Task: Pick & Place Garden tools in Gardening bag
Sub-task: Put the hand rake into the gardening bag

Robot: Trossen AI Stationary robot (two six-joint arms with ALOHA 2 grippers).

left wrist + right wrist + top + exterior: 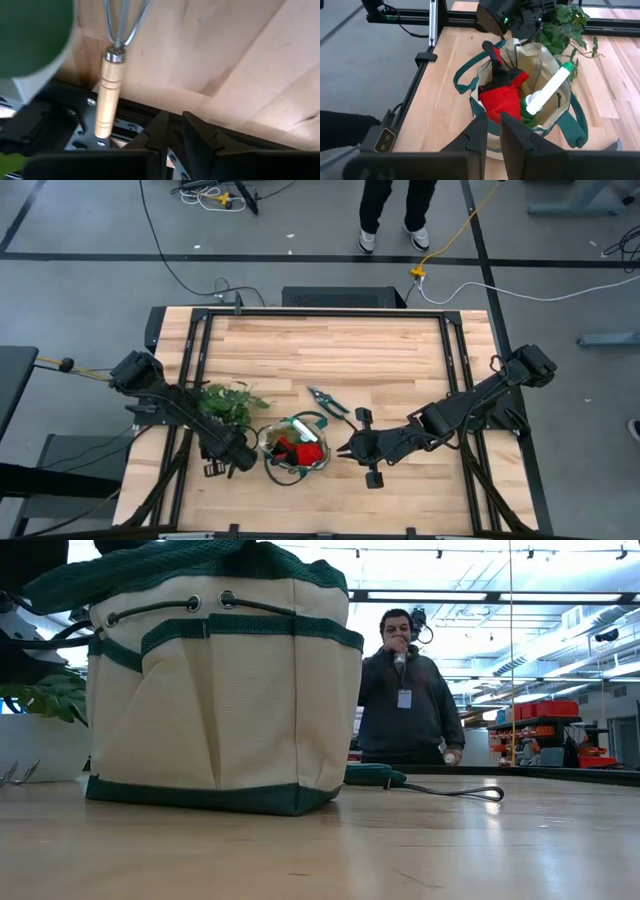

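Note:
The beige gardening bag point(272, 436) with green trim stands upright near the table's front middle; it also shows in the right wrist view point(546, 62) and the low view point(220, 700). Red-and-black gloves point(500, 97) and the green spray bottle point(547, 92) stick out of its open top. The pruning shears point(325, 400) lie flat just beyond the bag. One wooden-handled rake point(110, 90) lies with its handle end on the black frame. My left gripper point(240, 460) is shut and empty at the bag's left side. My right gripper point(345, 450) is shut and empty at the bag's right side.
A leafy plant in a white pot stands left of and beyond the bag, under my left arm. Black frame rails point(190, 380) run along the table's edges. A person point(405, 690) stands beyond the far edge. Bare wood spans the table's far half and front right.

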